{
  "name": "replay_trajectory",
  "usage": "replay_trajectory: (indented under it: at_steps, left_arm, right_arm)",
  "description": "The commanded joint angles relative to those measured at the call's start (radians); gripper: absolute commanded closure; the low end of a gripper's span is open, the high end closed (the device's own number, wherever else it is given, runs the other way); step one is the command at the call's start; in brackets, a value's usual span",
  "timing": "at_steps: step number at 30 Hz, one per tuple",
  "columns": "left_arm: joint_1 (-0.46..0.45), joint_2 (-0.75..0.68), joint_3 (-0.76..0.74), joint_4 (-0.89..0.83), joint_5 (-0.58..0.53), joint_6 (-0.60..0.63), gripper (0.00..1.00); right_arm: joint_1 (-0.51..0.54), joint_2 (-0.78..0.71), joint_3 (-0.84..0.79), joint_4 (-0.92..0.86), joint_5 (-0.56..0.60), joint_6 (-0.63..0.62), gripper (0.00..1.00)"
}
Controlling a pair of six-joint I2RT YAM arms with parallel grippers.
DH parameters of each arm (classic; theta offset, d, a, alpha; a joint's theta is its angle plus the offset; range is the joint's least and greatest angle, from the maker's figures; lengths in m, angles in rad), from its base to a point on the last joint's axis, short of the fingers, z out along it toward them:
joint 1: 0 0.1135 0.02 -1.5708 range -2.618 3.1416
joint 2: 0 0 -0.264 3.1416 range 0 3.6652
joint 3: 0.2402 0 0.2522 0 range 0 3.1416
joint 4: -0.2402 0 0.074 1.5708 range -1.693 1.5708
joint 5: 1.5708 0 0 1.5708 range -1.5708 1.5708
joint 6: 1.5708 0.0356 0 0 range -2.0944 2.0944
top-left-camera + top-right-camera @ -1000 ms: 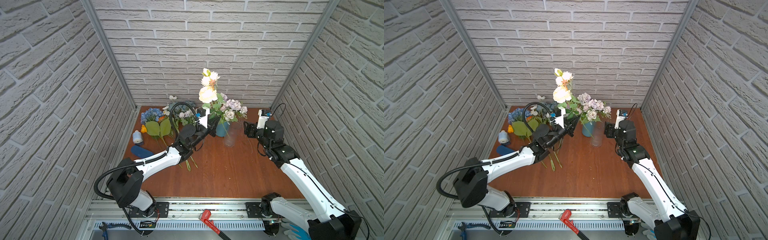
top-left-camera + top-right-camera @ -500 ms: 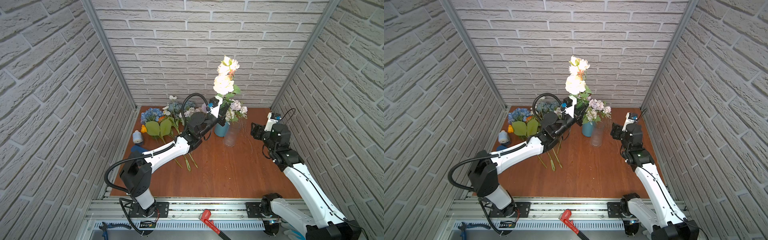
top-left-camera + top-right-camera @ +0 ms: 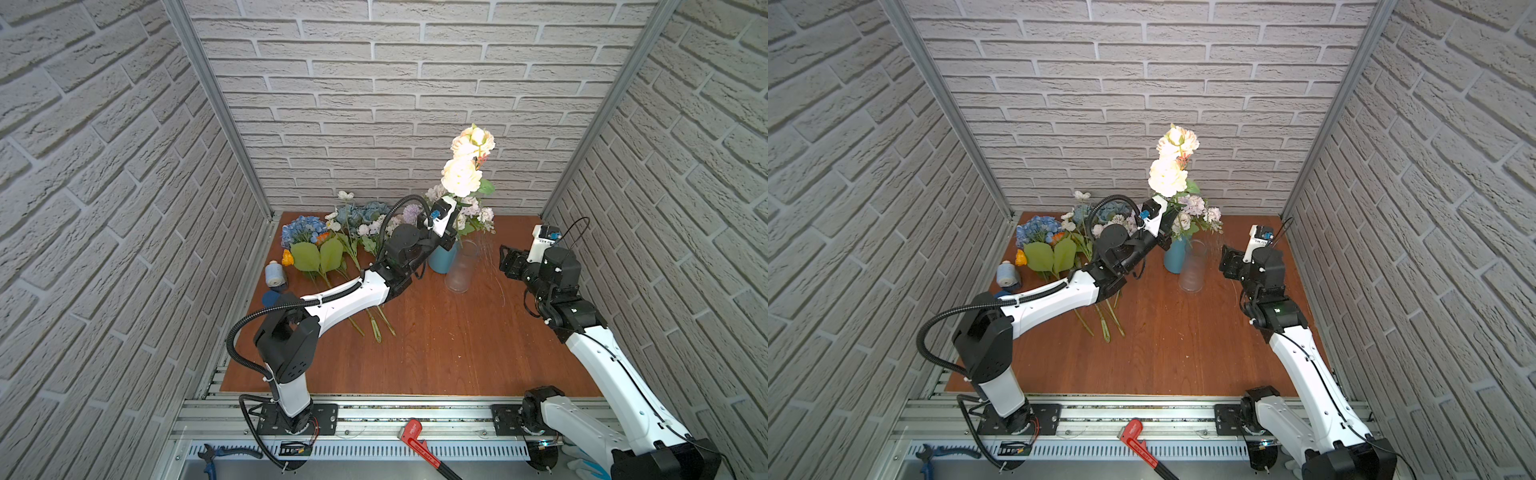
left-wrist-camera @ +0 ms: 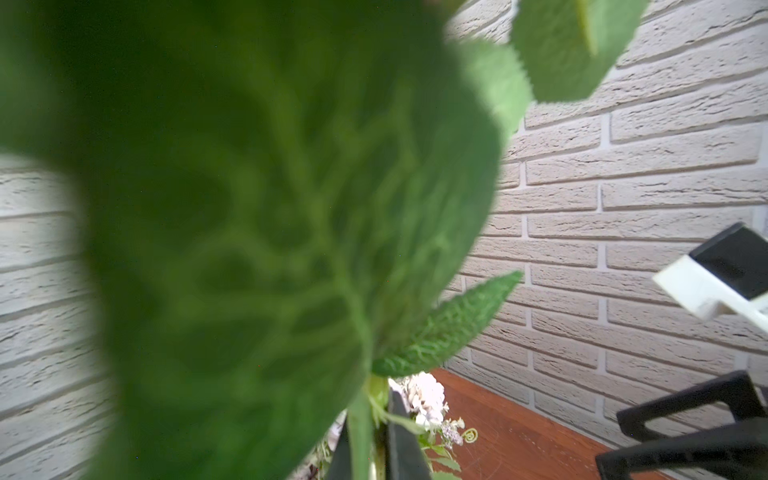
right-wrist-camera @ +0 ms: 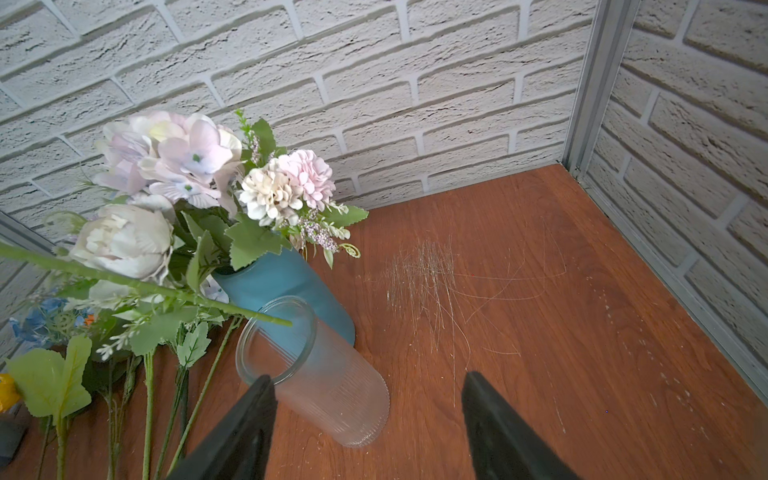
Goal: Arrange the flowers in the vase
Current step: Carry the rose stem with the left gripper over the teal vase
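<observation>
Right wrist view: right gripper (image 5: pixel 368 380) spread, empty, lower centre beside glass vase (image 5: pixel 316 374); rose stem (image 5: pixel 145 286) tip over its mouth. In both top views, left gripper (image 3: pixel 453 224) clenched on that stem, roses (image 3: pixel 461 178) upper centre.

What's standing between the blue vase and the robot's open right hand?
The clear glass vase stands between the blue vase and the right gripper; both top views show it.

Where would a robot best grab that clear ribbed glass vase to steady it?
Probably around the upright wall of the clear ribbed glass vase, mid-height, from the side of the open right gripper: the wooden table is bare there, while the blue vase crowds the other side.
</observation>
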Motion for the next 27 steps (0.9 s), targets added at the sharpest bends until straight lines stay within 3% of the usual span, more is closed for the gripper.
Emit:
replay_trajectory:
  at_steps: [1, 18, 27]
  left_arm:
    - [0.003, -0.036, 0.039, 0.079, -0.025, 0.058, 1.00]
    - [0.013, -0.105, 0.037, 0.085, 0.009, 0.044, 1.00]
    - [0.031, -0.058, 0.057, 0.092, 0.002, 0.065, 1.00]
  right_arm:
    - [-0.006, 0.011, -0.010, 0.058, -0.018, 0.009, 0.28]
    - [-0.007, 0.048, -0.014, 0.073, -0.030, 0.011, 0.28]
    - [-0.006, 0.053, -0.022, 0.078, -0.035, 0.017, 0.28]
